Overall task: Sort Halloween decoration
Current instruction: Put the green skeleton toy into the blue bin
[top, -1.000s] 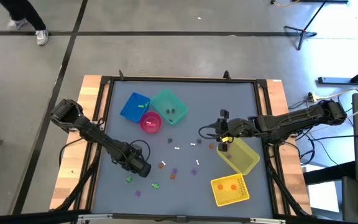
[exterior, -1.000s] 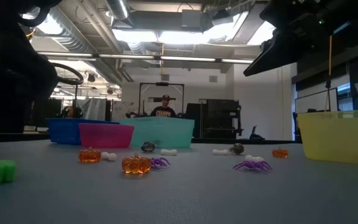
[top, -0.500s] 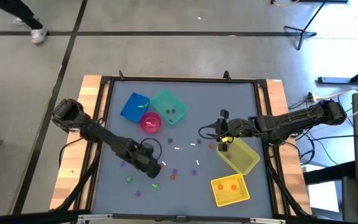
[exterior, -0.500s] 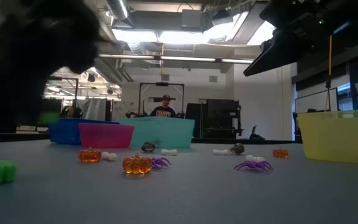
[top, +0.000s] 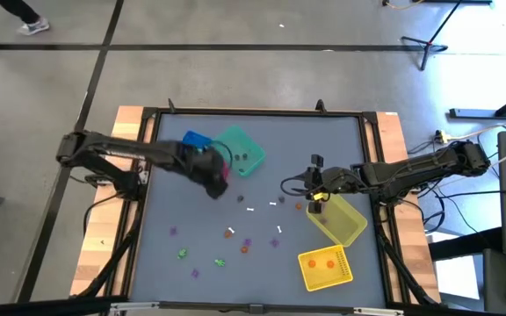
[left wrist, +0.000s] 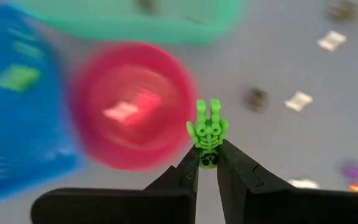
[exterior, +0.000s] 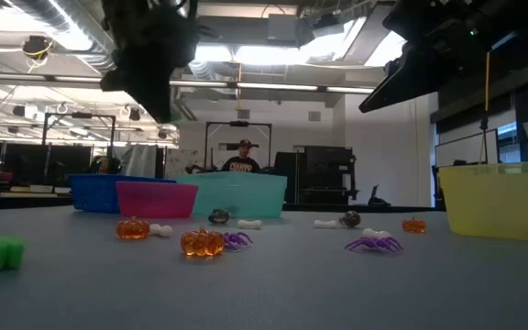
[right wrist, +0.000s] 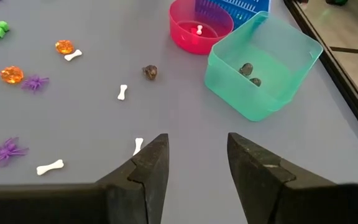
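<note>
My left gripper (left wrist: 207, 163) is shut on a small green figure-shaped trinket (left wrist: 207, 127) and is moving high above the table by the pink bowl (left wrist: 129, 106), between the blue bin (top: 193, 140) and the teal bin (top: 240, 151). In the low view the left gripper (exterior: 154, 64) shows at the upper left. My right gripper (right wrist: 197, 155) hovers open above the table near the yellow bin (top: 341, 219), with nothing between its fingers. Orange, purple, white and green trinkets lie scattered on the grey table (top: 262, 211). My left gripper pinches the green trinket's lower end (left wrist: 207, 155) between its two fingertips. The rest of the trinket sticks out beyond the tips. The fingers slant steeply down from above. The trinket is lifted clear, by the pink bowl.
A second yellow bin (top: 325, 268) with orange pieces stands near the front right. The teal bin (right wrist: 263, 65) holds dark pieces and the pink bowl (right wrist: 201, 28) a white one. People stand in the room beyond the table (exterior: 241, 160).
My left gripper has risen from the table's near left part and swung toward the far edge, and is still moving fast by the pink bowl. It has turned about on the way, carrying the green trinket up with it. My right gripper has kept still.
</note>
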You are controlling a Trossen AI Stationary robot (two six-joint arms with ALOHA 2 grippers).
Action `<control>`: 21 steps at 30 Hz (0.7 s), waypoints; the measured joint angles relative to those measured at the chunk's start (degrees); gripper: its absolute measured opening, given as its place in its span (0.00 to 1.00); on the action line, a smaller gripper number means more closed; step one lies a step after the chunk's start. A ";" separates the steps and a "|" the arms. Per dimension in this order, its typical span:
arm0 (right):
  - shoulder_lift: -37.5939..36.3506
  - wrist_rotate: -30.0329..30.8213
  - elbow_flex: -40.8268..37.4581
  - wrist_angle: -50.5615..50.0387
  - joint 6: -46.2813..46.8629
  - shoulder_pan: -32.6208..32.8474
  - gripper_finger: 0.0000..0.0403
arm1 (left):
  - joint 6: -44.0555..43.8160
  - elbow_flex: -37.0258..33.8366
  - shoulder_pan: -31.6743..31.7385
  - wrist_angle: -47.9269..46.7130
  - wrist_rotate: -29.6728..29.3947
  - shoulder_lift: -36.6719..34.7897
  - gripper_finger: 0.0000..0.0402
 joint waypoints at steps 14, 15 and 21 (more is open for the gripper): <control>0.00 0.00 0.00 0.17 0.02 0.00 0.40 | 13.48 -4.36 17.16 -10.15 -12.49 -3.58 0.06; 0.00 0.00 0.00 0.15 0.02 0.00 0.40 | 14.01 -5.35 17.44 -9.76 -12.52 -3.58 0.06; 0.00 0.00 0.00 0.17 0.02 0.00 0.40 | 15.44 -9.03 18.64 -8.30 -12.90 -3.58 0.10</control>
